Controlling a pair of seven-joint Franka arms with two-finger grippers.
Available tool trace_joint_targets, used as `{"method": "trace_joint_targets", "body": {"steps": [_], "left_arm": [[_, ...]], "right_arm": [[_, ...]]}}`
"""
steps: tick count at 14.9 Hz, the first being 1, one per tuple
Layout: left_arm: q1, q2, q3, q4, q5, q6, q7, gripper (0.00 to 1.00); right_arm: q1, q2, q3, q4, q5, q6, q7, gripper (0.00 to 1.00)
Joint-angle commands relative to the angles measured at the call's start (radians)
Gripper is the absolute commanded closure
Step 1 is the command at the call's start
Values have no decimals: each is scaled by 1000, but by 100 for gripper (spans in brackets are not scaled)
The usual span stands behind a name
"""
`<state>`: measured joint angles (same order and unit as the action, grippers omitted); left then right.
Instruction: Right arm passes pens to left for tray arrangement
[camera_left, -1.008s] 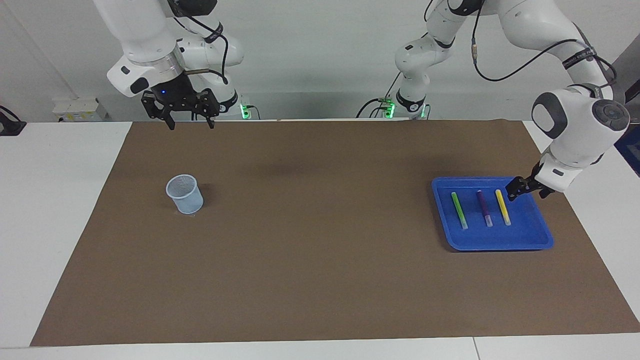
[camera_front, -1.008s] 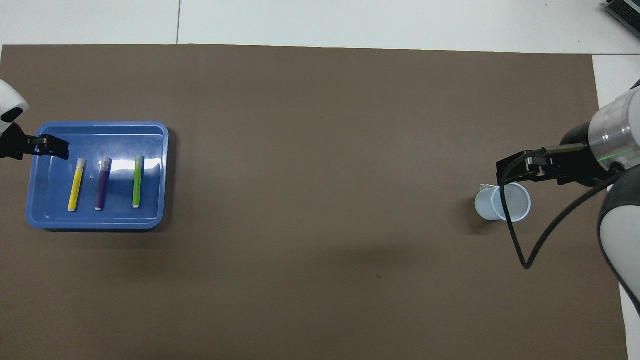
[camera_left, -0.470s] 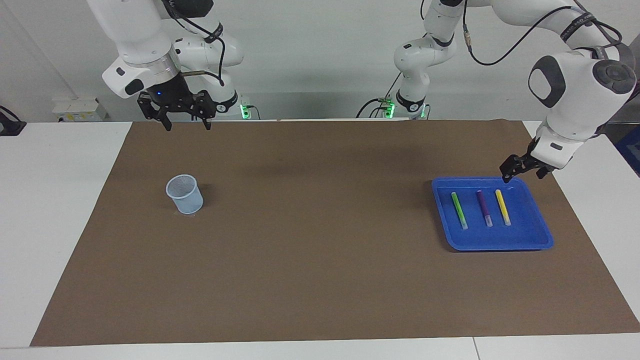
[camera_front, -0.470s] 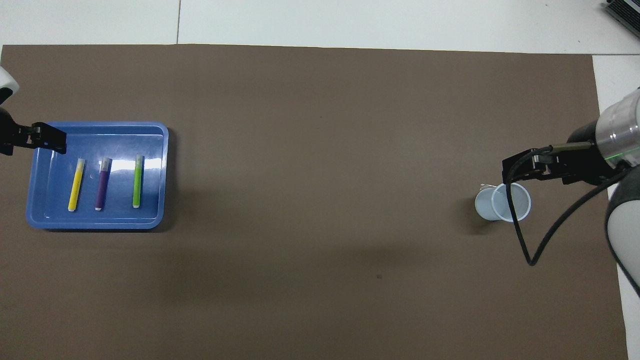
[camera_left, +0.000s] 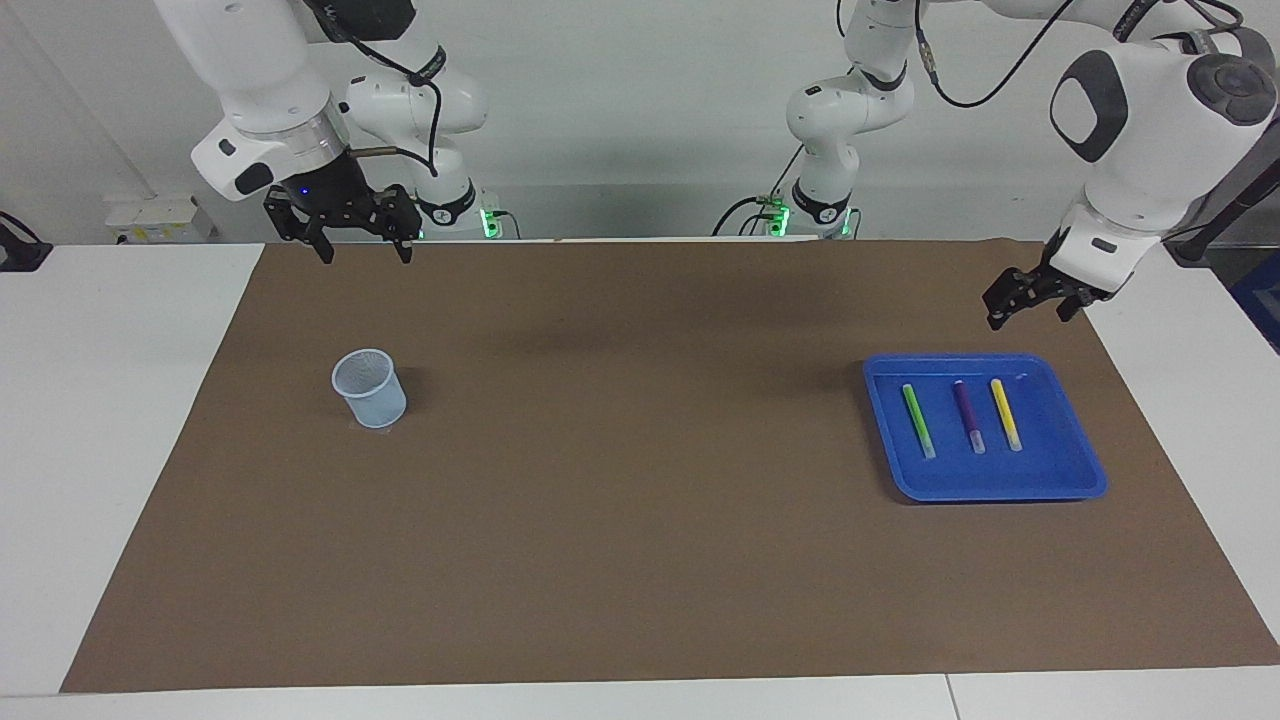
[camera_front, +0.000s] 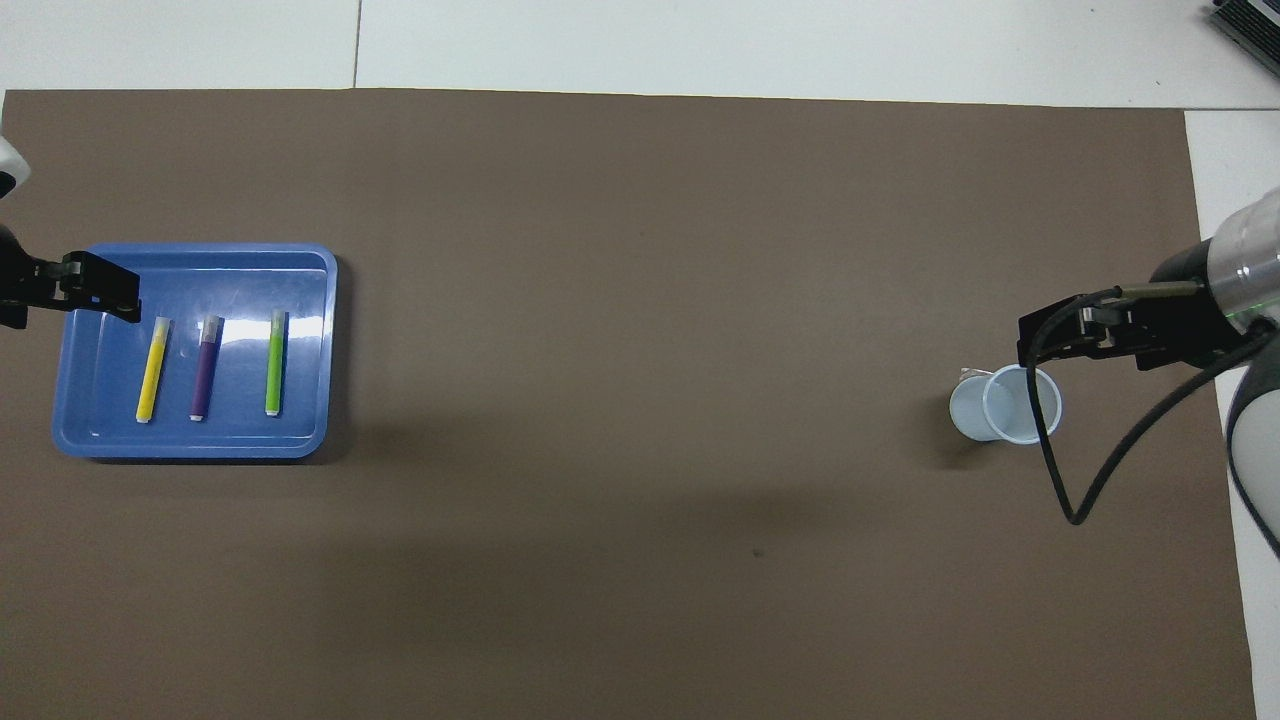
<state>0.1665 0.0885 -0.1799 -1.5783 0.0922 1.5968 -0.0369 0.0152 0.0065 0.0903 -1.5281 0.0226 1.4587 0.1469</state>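
Pens lie side by side in the blue tray (camera_left: 1050, 480), below the left gripper (camera_left: 1030, 303), which hangs empty with fingers spread high above the tray. Closest under it is the yellow pen (camera_left: 1005, 413), then the purple pen (camera_left: 968, 415), then the green pen (camera_left: 918, 420). Well apart, at the other end, the right gripper (camera_left: 360, 245) hangs open and empty high over the mat, about above the pale cup (camera_left: 370, 388).

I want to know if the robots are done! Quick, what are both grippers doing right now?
Left gripper: open, empty, up over the tray.
Right gripper: open, empty, up in the air.
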Motion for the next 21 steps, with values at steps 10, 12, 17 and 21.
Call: {"method": "trace_joint_targets", "body": {"steps": [10,12,17,21], "left_arm": [[-160,-99,145,64,-74,-127,-26,0],[-168,-104,143,66,-74,-136,-26,0],[-174,-147,148,23,-92,-127,-24,0],[-165,-184,140,-74,-94,-58,-23,0]], "right_arm": [[0,-34,-70,-76,-13,115,-21,0],[-6,-39,-73,-78,-13,117,-18,0],[-6,-52,-70,-76,-13,120,-15,0],[-6,-51,-70,-76,-12,120,-15,0]]}}
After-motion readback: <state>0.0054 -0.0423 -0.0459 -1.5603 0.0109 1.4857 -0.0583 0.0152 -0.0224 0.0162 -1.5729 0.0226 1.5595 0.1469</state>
